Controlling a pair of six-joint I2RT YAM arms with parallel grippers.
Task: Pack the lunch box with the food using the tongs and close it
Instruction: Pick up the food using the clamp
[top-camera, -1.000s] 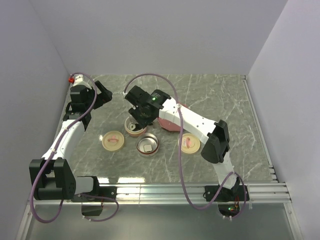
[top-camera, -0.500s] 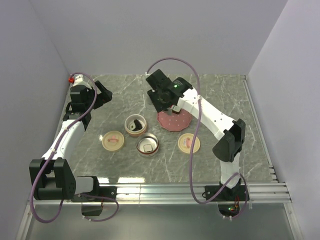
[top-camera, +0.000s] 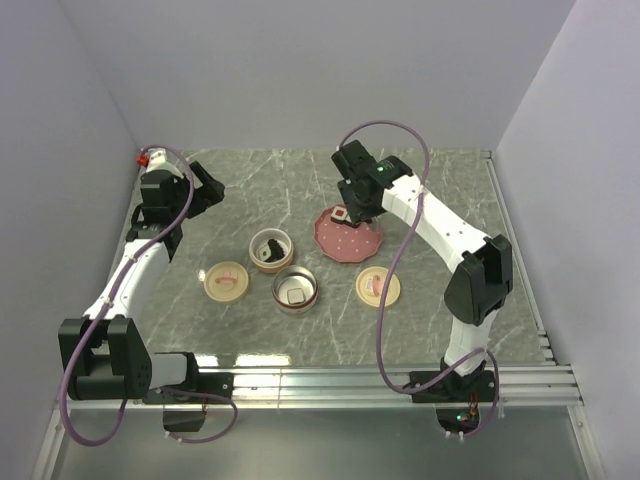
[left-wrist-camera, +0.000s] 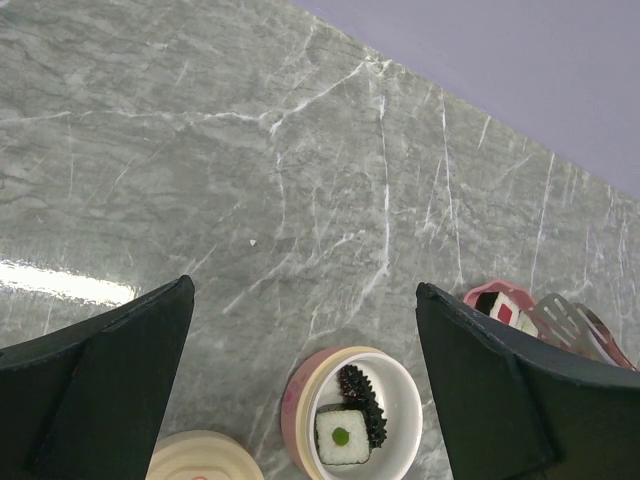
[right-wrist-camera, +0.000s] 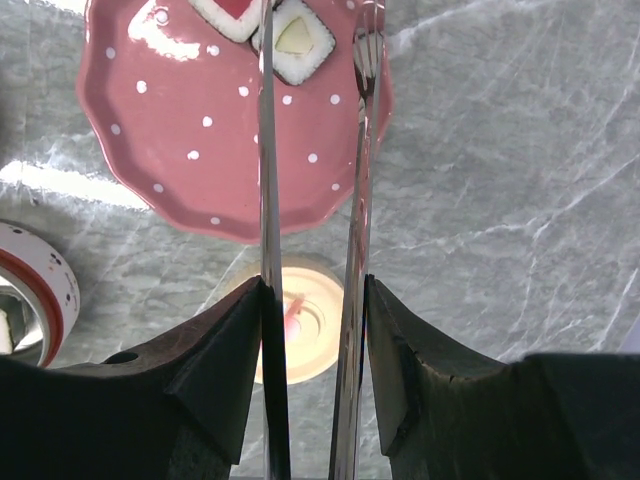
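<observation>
While the left end effector (left-wrist-camera: 303, 290) gapes wide, the right end effector (right-wrist-camera: 315, 285) grips tongs (right-wrist-camera: 266, 150).

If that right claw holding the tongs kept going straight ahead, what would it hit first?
Probably the pale-centred sushi piece on the red plate: the tongs in the right gripper point at it, height unclear.

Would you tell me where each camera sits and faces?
Top external: above and behind the bases, looking down on the table; both arms show.
Left wrist: on the left arm, facing across to the white container; its open left gripper frames the view.
Right wrist: on the right arm, looks down the tongs, held by the right gripper, to the red plate.
Shared: both wrist views show plate and tongs.
</observation>
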